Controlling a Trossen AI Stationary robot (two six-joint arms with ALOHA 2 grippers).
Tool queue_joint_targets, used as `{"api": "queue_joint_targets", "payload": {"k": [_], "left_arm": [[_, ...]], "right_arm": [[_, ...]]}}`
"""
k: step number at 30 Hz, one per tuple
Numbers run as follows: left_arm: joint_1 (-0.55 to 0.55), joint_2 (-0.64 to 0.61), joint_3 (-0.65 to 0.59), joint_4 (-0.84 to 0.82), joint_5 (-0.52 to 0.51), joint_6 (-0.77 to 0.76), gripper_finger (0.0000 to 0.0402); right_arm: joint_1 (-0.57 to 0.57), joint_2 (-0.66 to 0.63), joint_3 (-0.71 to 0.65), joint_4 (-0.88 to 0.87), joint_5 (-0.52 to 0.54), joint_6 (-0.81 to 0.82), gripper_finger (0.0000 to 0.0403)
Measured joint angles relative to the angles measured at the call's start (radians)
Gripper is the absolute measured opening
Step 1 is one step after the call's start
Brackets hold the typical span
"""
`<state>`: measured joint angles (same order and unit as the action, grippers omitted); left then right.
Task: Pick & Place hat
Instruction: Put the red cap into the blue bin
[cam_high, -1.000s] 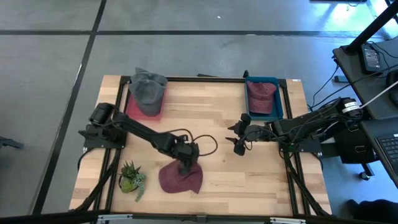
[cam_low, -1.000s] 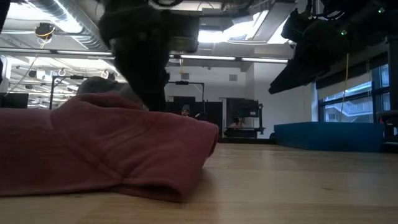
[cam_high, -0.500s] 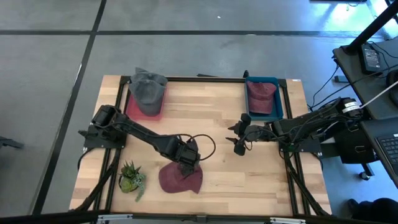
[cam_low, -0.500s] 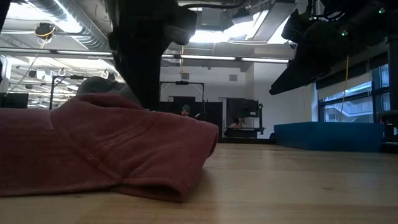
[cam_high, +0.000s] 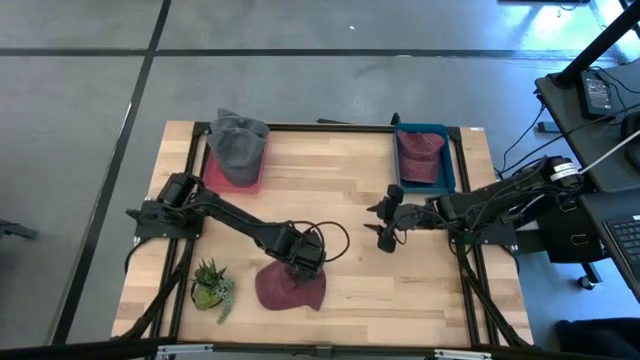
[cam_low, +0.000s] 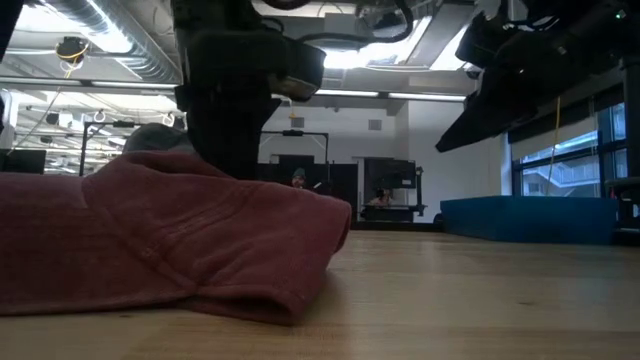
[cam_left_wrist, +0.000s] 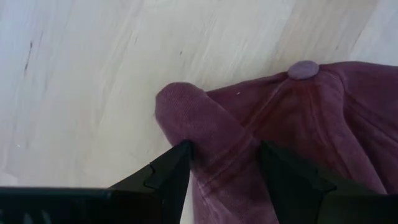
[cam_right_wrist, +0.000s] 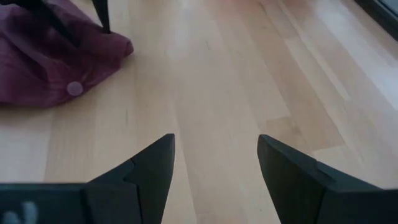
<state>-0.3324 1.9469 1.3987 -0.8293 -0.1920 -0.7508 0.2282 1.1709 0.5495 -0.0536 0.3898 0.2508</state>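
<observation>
A maroon hat (cam_high: 288, 288) lies crumpled on the wooden table near its near edge, with its top button (cam_left_wrist: 303, 70) facing up. It fills the left of the low view (cam_low: 170, 235) and shows far off in the right wrist view (cam_right_wrist: 56, 50). My left gripper (cam_high: 305, 264) stands open over the hat's far right part. My right gripper (cam_high: 385, 228) hovers open above bare table right of centre, clear of the hat. My left gripper (cam_left_wrist: 227, 149) comes down on the hat from above, its open fingers on either side of a raised fold (cam_left_wrist: 199, 121) of the cloth. One fingertip (cam_left_wrist: 183, 149) touches the fold's side and the other (cam_left_wrist: 270, 152) lies on the cloth. The hat rests on the table.
A grey hat (cam_high: 238, 145) sits on a red tray at the far left. Another maroon hat (cam_high: 420, 152) lies in a blue tray (cam_high: 448, 160) at the far right. A small potted plant (cam_high: 210, 285) stands left of the hat. Bare wood lies between the two grippers.
My left gripper has turned a little over the hat and shifted slightly toward the near edge. The hat has kept its place and shape.
</observation>
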Motion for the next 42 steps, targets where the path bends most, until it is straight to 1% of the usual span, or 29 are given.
{"api": "queue_joint_targets", "payload": {"k": [7,11,14,17,20,23,25,28,33,37,40,42], "left_arm": [[0.021,0.0,0.0,0.003,0.019,0.028,0.0183],[0.035,0.0,-0.005,0.004,0.057,0.024,0.0169],[0.044,0.0,-0.014,0.003,0.061,0.022,0.0154],[0.052,0.0,-0.018,0.003,0.066,0.024,0.0124],[0.06,0.0,-0.018,0.003,0.086,0.032,0.0079],[0.066,0.0,-0.018,0.005,0.111,0.071,0.003],[0.072,0.0,-0.018,0.011,0.113,0.082,0.0011],[0.086,-0.001,-0.018,0.026,0.111,0.109,0.001],[0.118,-0.047,-0.018,0.036,0.109,0.147,0.0007],[0.149,-0.108,-0.018,0.075,0.037,0.197,0.0006],[0.17,-0.159,-0.016,0.157,-0.036,0.24,0.0006],[0.182,-0.183,-0.016,0.207,-0.067,0.267,0.0006]], "right_arm": [[0.009,0.0,0.0,0.0,0.001,0.003,0.0229],[0.009,0.0,0.0,0.0,0.001,0.003,0.0229],[0.009,0.0,0.0,0.0,0.001,0.003,0.0229],[0.009,0.0,0.0,0.0,0.001,0.003,0.0229],[0.009,0.0,0.0,0.0,0.001,0.009,0.0229],[0.009,0.0,0.0,0.0,0.0,0.035,0.0229],[0.009,0.0,0.0,0.0,-0.01,0.059,0.0229],[0.009,0.0,0.0,0.0,-0.046,0.105,0.0229],[0.009,0.0,0.0,0.001,-0.059,0.173,0.0229],[0.009,0.0,0.0,0.013,-0.106,0.16,0.0229],[0.009,-0.004,0.0,0.03,-0.107,0.16,0.0229],[0.007,-0.013,0.0,0.048,-0.106,0.171,0.0229]]}}
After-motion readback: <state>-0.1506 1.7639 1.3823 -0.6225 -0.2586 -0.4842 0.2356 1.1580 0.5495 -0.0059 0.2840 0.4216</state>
